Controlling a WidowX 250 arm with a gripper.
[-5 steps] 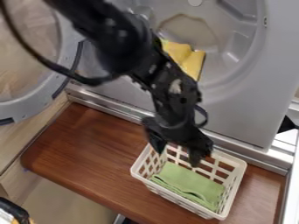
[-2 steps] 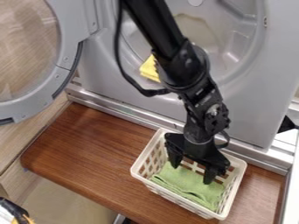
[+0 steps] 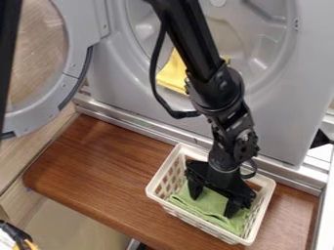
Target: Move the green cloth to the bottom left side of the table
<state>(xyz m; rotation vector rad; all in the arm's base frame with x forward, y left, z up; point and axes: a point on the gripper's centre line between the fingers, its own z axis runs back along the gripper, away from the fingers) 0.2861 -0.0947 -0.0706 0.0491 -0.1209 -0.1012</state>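
In the camera view, the gripper [image 3: 212,205] is inside the white basket [image 3: 163,168], lower than in the earlier frames. A second ago it hung at the basket's far rim, with the arm [image 3: 219,88] slanting in from the upper left. By the next frame it was over the inside of the basket, and now its fingertips are down at the green cloth [image 3: 203,207]. The claw is open, its two fingers spread apart with green fabric showing between them. The cloth lies in the bottom of the basket, in the same place as before, and the basket has not shifted either. More of the yellow cloth [image 3: 171,75], beyond the basket, shows beside the arm than in the middle frame. A dark upright strip [image 3: 9,53] has come in at the view's edge, far to the upper left of the basket.

The basket's slatted walls stand around the green cloth on all sides. The basket sits on the brown tabletop [image 3: 108,171], which stretches out to its left. Close beyond the basket rises the grey machine front [image 3: 274,117], with a metal ledge [image 3: 140,124] along its foot. The machine's round door [image 3: 78,53] stands open to the upper left of the basket. The arm's black cable [image 3: 155,73] loops down beyond the basket, in front of the machine.
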